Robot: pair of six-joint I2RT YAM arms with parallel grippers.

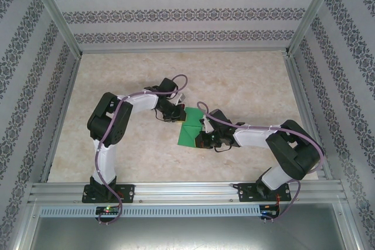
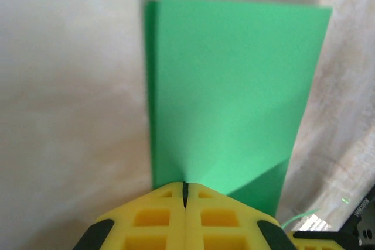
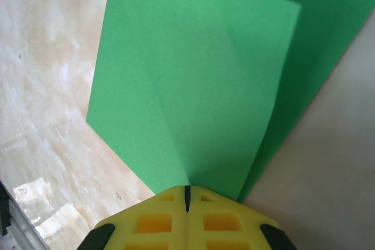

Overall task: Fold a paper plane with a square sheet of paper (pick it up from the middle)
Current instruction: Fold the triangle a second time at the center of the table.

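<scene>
jaws pressed together, the left tool (image 2: pixel 184 191) pinches one edge of the square sheet of paper (image 2: pixel 234 86). the right tool (image 3: pixel 187 192) clamps the opposite edge the same way. the sheet lies between them, doubled over with a slanting crease. it looks like an early fold. next, i judge, one side needs freeing so the crease can be pressed flat. the paper is thin, matte and bright green, and the table (image 1: pixel 252 86) beneath the sheet is pale marbled stone.

1. the table (image 1: pixel 234 80) has a pale, marbled beige top, framed by aluminium rails.
2. the square sheet of paper (image 1: pixel 188 132), bright green and partly folded, lies near the table's middle.
</scene>
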